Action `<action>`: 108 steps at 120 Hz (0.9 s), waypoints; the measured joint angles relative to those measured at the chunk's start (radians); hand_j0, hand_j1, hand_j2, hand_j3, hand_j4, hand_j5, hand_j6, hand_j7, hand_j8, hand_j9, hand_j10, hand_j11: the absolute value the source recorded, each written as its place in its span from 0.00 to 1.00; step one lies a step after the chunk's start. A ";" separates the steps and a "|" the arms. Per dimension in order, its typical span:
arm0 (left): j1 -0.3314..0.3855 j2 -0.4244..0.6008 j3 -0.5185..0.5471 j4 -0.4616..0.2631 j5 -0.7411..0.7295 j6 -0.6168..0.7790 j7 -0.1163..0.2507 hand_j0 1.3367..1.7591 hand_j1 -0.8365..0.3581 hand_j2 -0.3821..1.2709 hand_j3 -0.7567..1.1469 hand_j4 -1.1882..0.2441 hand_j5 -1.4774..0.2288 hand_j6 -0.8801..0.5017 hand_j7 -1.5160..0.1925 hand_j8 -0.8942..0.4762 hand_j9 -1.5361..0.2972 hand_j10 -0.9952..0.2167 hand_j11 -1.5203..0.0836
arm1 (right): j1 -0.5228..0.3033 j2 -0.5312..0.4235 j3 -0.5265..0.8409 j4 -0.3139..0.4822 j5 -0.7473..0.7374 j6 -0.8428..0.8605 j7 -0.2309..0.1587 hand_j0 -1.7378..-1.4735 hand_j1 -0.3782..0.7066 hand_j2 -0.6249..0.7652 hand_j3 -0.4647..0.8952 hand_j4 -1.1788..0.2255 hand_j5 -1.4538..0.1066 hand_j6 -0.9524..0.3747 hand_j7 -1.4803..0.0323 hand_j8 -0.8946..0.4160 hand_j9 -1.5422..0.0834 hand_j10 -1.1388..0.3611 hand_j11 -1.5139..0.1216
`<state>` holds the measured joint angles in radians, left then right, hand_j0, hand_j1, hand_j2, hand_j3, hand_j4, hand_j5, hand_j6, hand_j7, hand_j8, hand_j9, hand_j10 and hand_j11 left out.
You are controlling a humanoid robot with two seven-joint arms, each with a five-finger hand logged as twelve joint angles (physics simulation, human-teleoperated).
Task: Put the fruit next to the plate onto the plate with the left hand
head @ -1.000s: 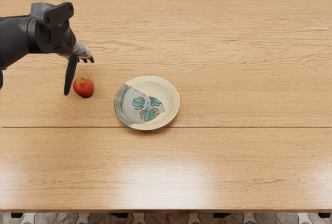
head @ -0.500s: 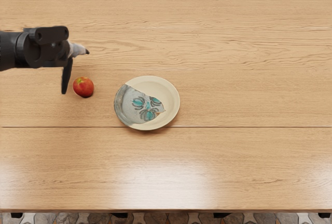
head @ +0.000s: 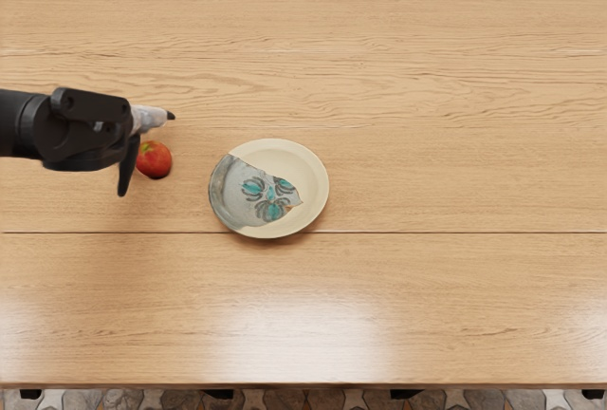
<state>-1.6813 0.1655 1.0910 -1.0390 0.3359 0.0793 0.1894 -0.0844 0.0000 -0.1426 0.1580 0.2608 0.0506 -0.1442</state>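
**Reach at the apple, grasp not yet made**

The left hand (head: 131, 135) hovers just beside the apple (head: 155, 159), fingers spread and holding nothing. One digit points down on the fruit's left and the others reach past its far side. The apple sits on the bench (head: 427, 97), close to the left of the plate (head: 308, 177). By the look of it, the next move is to close around the apple, lift it, and carry it right over the plate.
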 joint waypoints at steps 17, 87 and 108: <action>-0.003 -0.013 -0.001 -0.029 0.007 0.025 0.000 0.76 0.99 0.23 0.40 0.83 0.86 0.63 0.88 0.65 0.83 0.82 0.94 | 0.000 0.000 0.000 0.000 0.000 0.000 0.000 0.30 0.04 0.45 0.34 0.83 0.92 0.71 0.97 0.67 0.94 0.75 0.92; -0.014 0.003 -0.007 -0.075 0.052 0.041 -0.001 0.76 0.75 0.26 0.40 0.66 0.68 0.46 0.70 0.48 0.67 0.62 0.75 | 0.000 0.000 0.000 0.000 0.000 0.000 0.000 0.30 0.04 0.45 0.34 0.83 0.92 0.71 0.97 0.67 0.94 0.75 0.92; -0.005 0.003 -0.008 -0.066 0.053 0.042 0.000 0.76 0.66 0.27 0.40 0.60 0.62 0.40 0.64 0.41 0.60 0.55 0.68 | 0.000 0.000 0.000 0.000 0.000 0.000 0.000 0.30 0.04 0.45 0.34 0.83 0.92 0.71 0.97 0.67 0.94 0.75 0.92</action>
<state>-1.6862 0.1686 1.0832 -1.1051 0.3893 0.1208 0.1892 -0.0844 0.0000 -0.1426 0.1579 0.2608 0.0506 -0.1442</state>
